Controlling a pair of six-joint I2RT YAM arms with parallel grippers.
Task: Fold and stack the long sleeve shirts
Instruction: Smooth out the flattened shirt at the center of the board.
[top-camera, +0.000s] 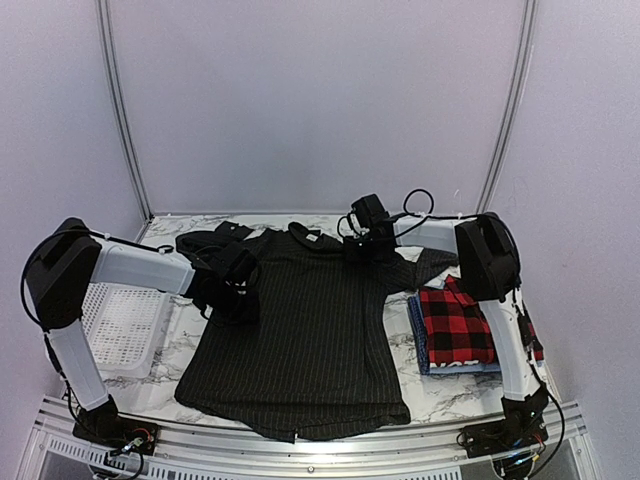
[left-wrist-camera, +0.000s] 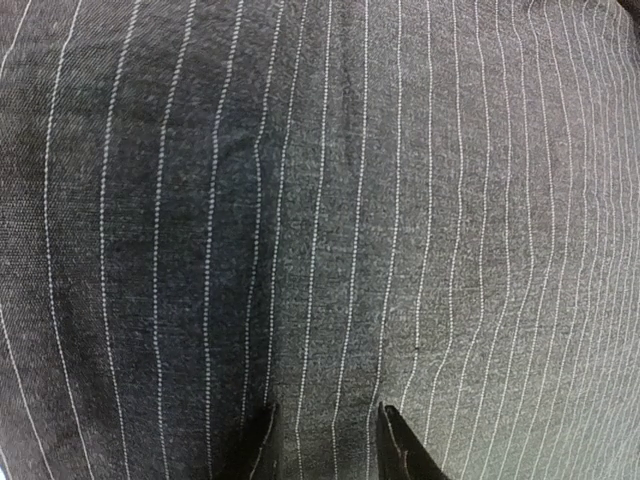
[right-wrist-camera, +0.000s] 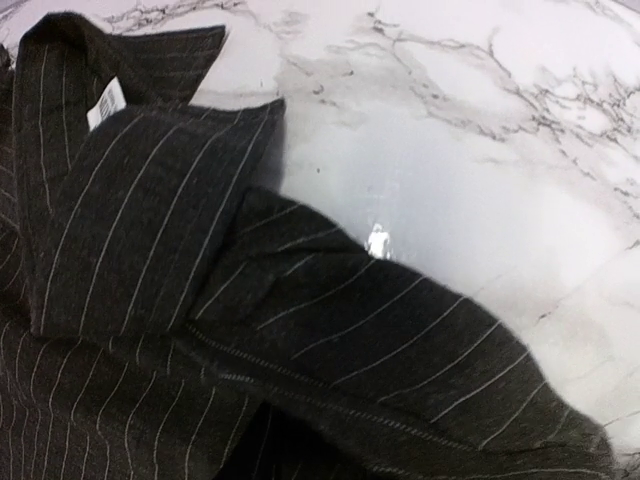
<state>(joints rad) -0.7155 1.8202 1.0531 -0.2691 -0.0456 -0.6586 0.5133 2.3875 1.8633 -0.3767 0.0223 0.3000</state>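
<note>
Here the pinstriped shirt lies spread beneath the left gripper, tips slightly apart on the left side of its body, and the right gripper at its far right shoulder; neither's hold can be told.

Setting: robot test cell in a lab, not a home.
Evidence:
- Left arm & right arm bolted to an aluminium rail at near edge of table, w/ loose cables on them.
- Plain white wall panels on three sides, straight metal poles at the corners.
- Tabletop marble-patterned, prob. a printed film; can't confirm from here.
- Props: white mesh basket, black pinstripe shirt.
</note>
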